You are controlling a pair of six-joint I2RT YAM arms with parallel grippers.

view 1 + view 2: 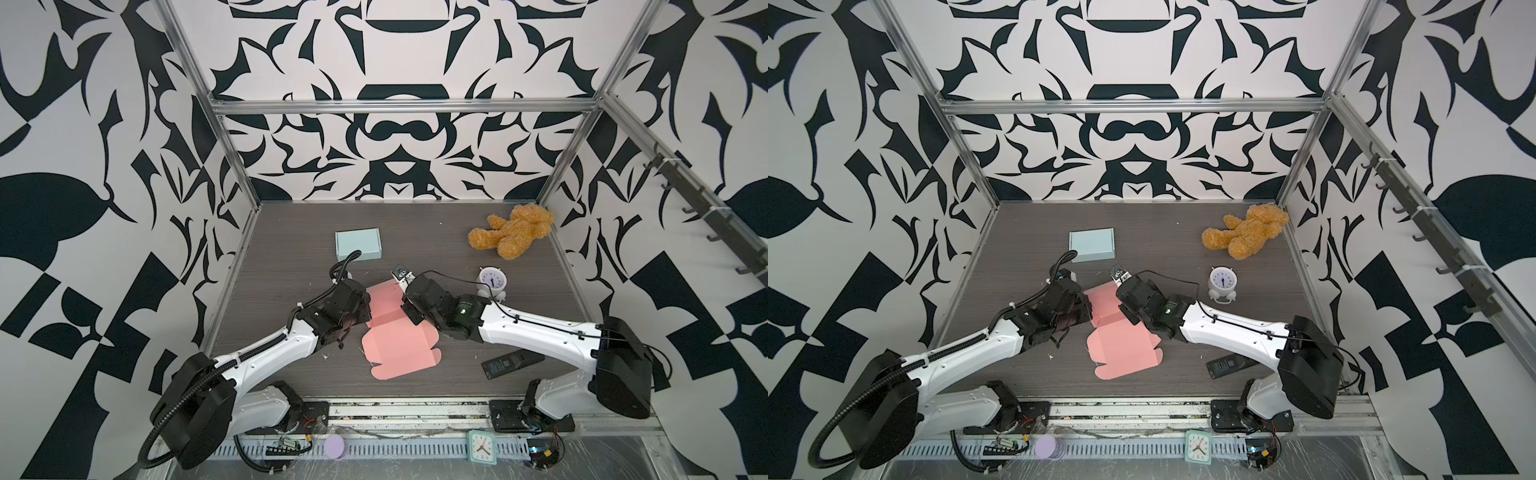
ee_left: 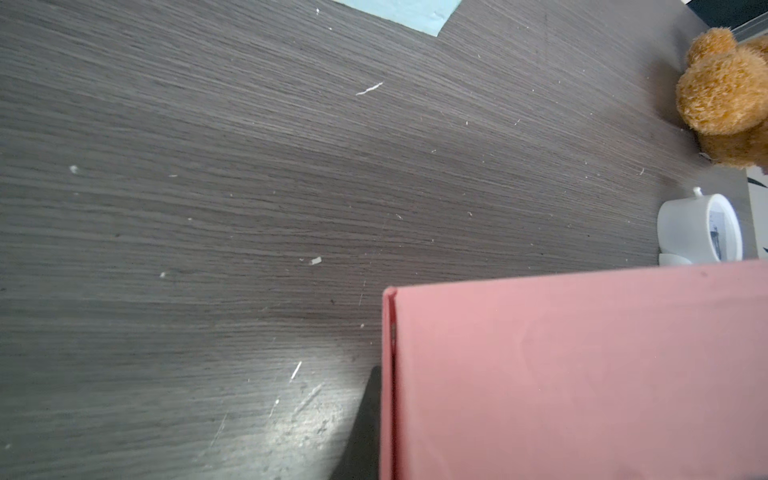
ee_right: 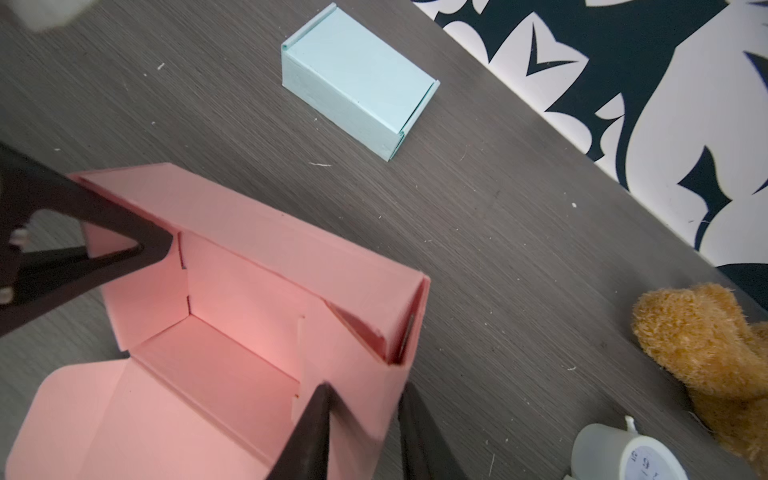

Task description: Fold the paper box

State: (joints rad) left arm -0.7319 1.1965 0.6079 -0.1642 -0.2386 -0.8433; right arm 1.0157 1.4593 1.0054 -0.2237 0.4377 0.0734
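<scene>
Along the bottom edge of both top views a slotted metal rail (image 1: pixel 415 451) carries a lilac disc (image 1: pixel 335 446) and a square teal clock (image 1: pixel 481 446), with the two arm bases bolted just above it. Beyond lies the dark grey wood-grain tabletop (image 1: pixel 291 232), dusted with small white flecks and scuffed pale in places. A black remote control (image 1: pixel 512 363) lies low on the right, partly under the right arm. Near the middle of the tabletop sits the pink paper box (image 1: pixel 399 345), half folded: its flat lid panel spreads toward the near edge and its walls stand up behind. The left gripper (image 3: pixel 158 247) is closed on the box's left end wall. The right gripper (image 3: pixel 365 399) has its fingers (image 3: pixel 311 424) apart astride the right end wall; whether they press it cannot be told. Farther up, a white alarm clock (image 1: pixel 491 282) stands right of centre, a pale blue folded box (image 1: pixel 358 245) lies left of centre, and a tan teddy bear (image 1: pixel 513 232) sprawls in the far right corner. Black-and-white patterned panels (image 1: pixel 399 158) in an aluminium frame (image 1: pixel 399 106) wall in three sides, and a bar of dark hooks (image 1: pixel 702 203) runs down the right wall.
</scene>
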